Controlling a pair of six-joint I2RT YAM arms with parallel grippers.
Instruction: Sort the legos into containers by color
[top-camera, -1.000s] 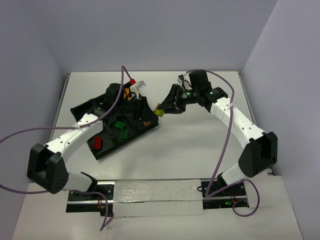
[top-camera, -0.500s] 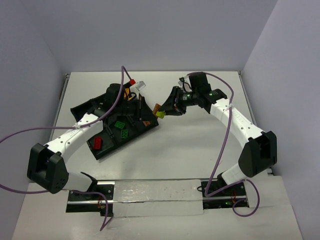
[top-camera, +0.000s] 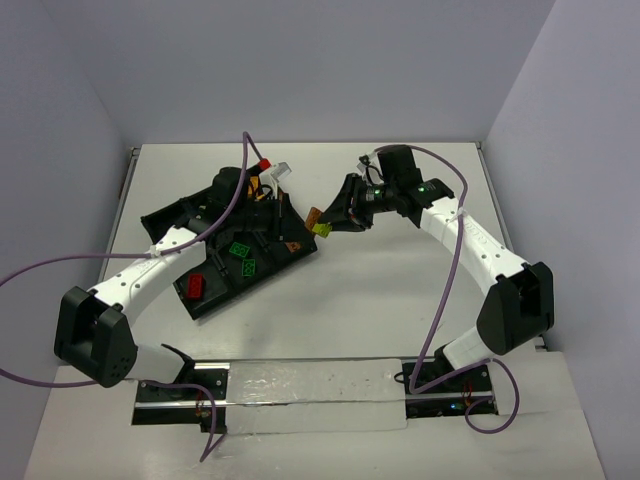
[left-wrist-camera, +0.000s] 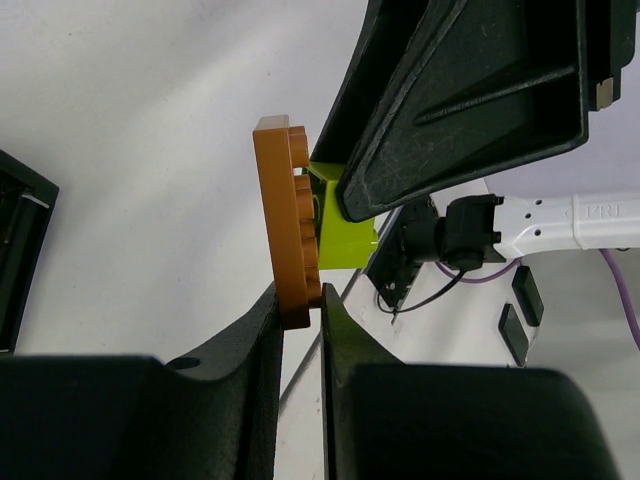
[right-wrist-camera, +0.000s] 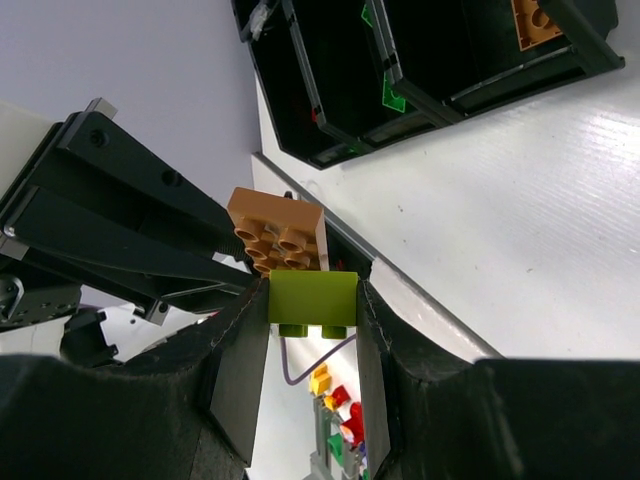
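Pinches orange lego (left-wrist-camera: 285, 220) by its edge in left gripper (left-wrist-camera: 300, 312); clamps attached yellow-green lego (right-wrist-camera: 313, 295) in right gripper (right-wrist-camera: 312, 322). Holds both above table (top-camera: 380, 290), just beside right corner of black tray (top-camera: 196, 309).

Tray (top-camera: 160, 215) on table (top-camera: 400, 290), left of centre; joined bricks (top-camera: 318, 222) just right of tray; other bricks (top-camera: 240, 250) inside tray.

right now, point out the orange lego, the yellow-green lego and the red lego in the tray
orange lego (left-wrist-camera: 282, 220), left wrist view, middle of its long edge
yellow-green lego (right-wrist-camera: 313, 297), right wrist view, its flat side face
red lego (top-camera: 195, 285), top external view, its top
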